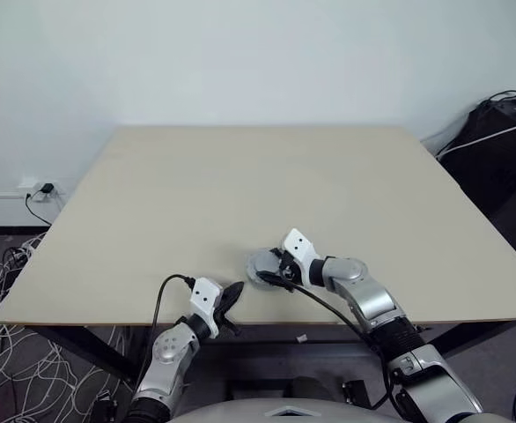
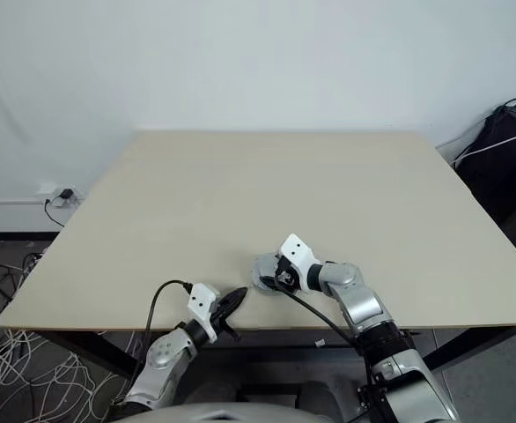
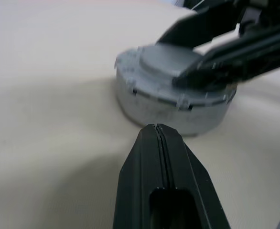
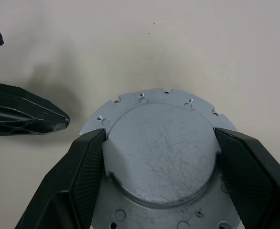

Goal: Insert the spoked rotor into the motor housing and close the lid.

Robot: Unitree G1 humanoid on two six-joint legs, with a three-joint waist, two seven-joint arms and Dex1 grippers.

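A round silver drum, the motor housing (image 3: 168, 112), stands on the table near its front edge. On top of it sits the lid (image 4: 159, 152), a silvery plate with a notched rim and a raised round centre. My right gripper (image 1: 272, 268) is shut on that raised centre, one black finger (image 4: 85, 167) pressed against each side. My left gripper (image 1: 233, 296) is shut and empty. It lies low over the table, its tip (image 3: 156, 131) pointing at the housing's side wall a short gap away. The spoked rotor is hidden.
The beige table (image 1: 240, 176) stretches away behind the housing. Its front edge runs just under both grippers. A black bag (image 1: 504, 141) rests past the table's far right corner. Cables (image 1: 11, 352) lie on the floor at the left, by a wall socket (image 1: 42, 188).
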